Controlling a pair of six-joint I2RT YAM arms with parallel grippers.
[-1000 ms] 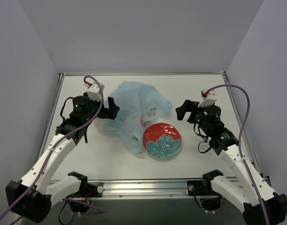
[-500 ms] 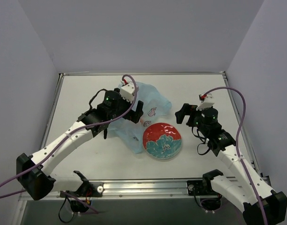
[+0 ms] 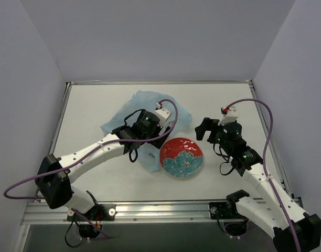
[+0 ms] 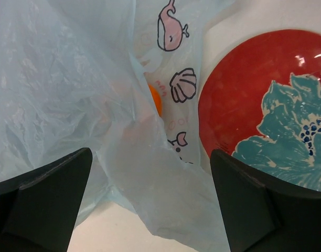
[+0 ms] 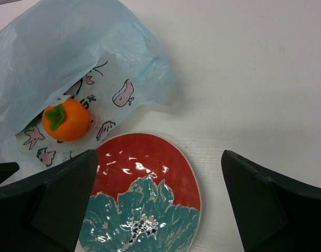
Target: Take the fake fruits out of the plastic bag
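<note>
1. The left gripper [image 4: 150, 157] hangs well above the plastic bag [image 4: 55, 79]. Its two dark fingers [image 4: 45, 199] are spread wide and pinch nothing.
2. The gap between those fingers is filled with crinkled light-blue film, whose folds run forward past the fingertips.
3. Just ahead of that gap, a sliver of the orange fruit [image 4: 156, 100] shows through the film beside a printed pink whale and a shell.
4. The red plate [image 4: 244, 89] with its teal flower lies ahead of the finger on the right side of the left wrist view. The plate's rim is just beside the bag's edge, and I cannot tell whether they touch.
5. The right gripper [image 5: 159, 157] is also wide open and holds nothing. It hangs off to the right of the plate, which lies between and ahead of its fingertips.
6. In the right wrist view, the orange fruit sits ahead of the finger on the left side. It rests in the bag's open mouth with its green calyx turned up, and the upper layer of film is draped over its far side.
7. A bit of green shows under the film just beside the fruit, too hidden to name.
8. From the top view, the left arm reaches across the bag on the white table [image 3: 228, 100]. The right gripper stands well apart from the bag, on the plate's other side.
</note>
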